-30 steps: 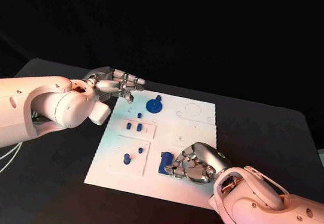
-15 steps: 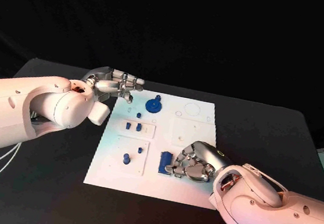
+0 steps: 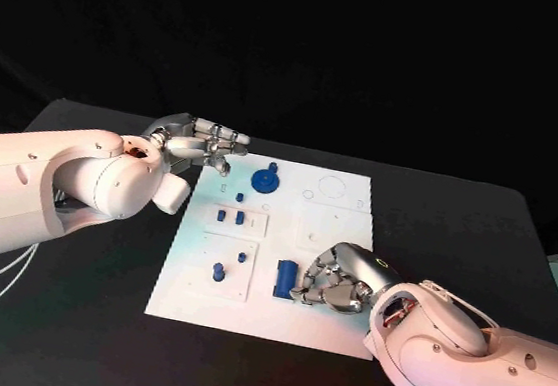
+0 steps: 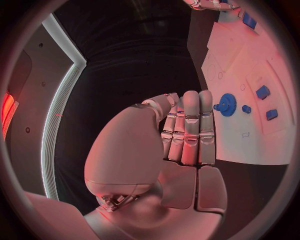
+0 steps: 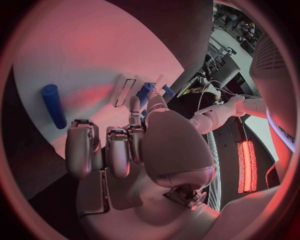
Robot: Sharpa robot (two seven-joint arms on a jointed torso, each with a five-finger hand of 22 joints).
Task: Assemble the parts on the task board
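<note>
Head view: right hand [image 3: 336, 282] curled, empty.

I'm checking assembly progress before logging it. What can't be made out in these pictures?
- Head view: the right hand covers part of the board; what lies under it is hidden.
- Right wrist view: whether the fingers touch the blue rod is unclear.
- Head view: the small blue pegs are too small to judge seating.

right robot hand [image 3: 332, 282] crowds blue bar [image 3: 286, 278]; board centre [image 3: 319, 229] open

One task board [image 3: 315, 323], two hands
</note>
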